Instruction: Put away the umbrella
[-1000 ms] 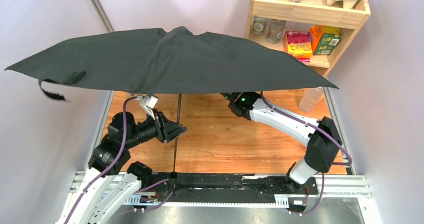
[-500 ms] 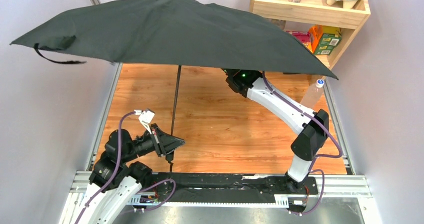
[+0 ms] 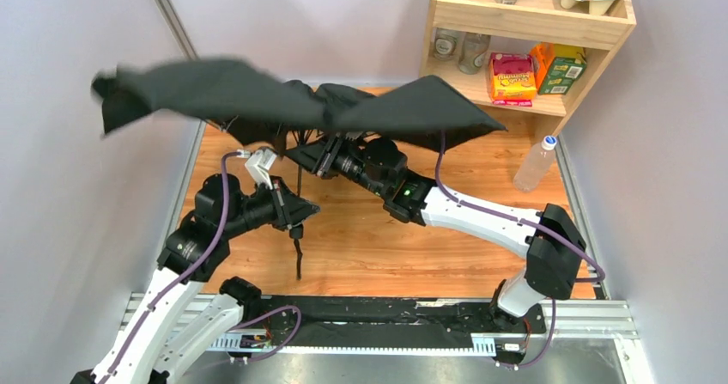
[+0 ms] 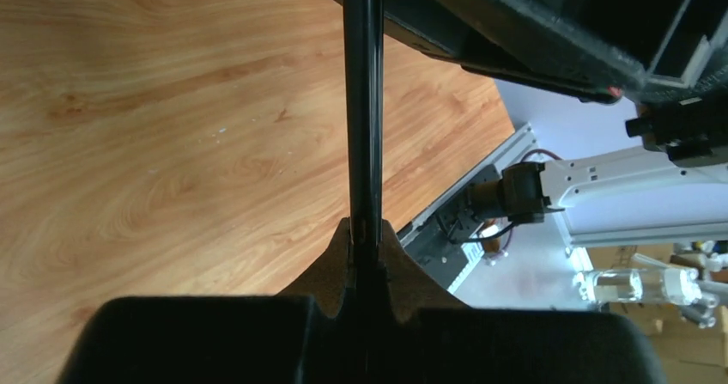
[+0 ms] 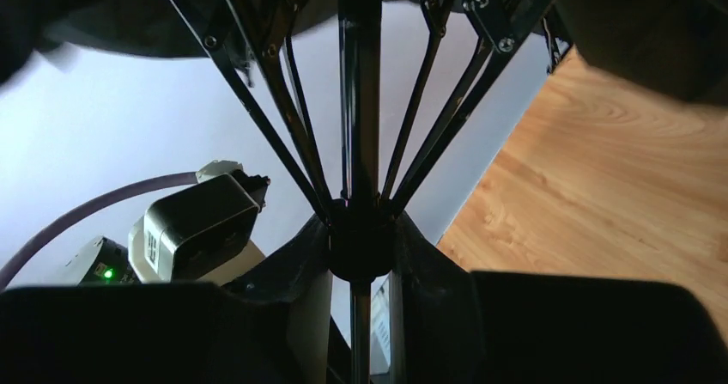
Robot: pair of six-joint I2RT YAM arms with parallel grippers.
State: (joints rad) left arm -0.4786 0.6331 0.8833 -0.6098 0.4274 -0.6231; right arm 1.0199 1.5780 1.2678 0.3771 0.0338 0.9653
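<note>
The black umbrella (image 3: 215, 92) hangs over the back of the wooden table (image 3: 464, 255), its canopy sagging and half folded. Its thin shaft (image 4: 363, 100) runs down through my left gripper (image 3: 296, 216), which is shut on it (image 4: 363, 229); the handle and strap (image 3: 298, 259) dangle below. My right gripper (image 3: 322, 156) is shut around the sliding runner (image 5: 360, 238) where the ribs (image 5: 257, 83) meet, under the canopy. The right fingertips show below the canopy in the top view.
A wooden shelf (image 3: 532, 23) with jars, boxes and packets stands at the back right. A clear plastic bottle (image 3: 534, 164) stands on the table by the shelf. A metal rail (image 3: 172, 204) edges the table's left side.
The canopy has collapsed from wide open to half folded and dropped. My right gripper has pulled the runner down the shaft toward the left gripper. The left arm has stayed at about the same height.
</note>
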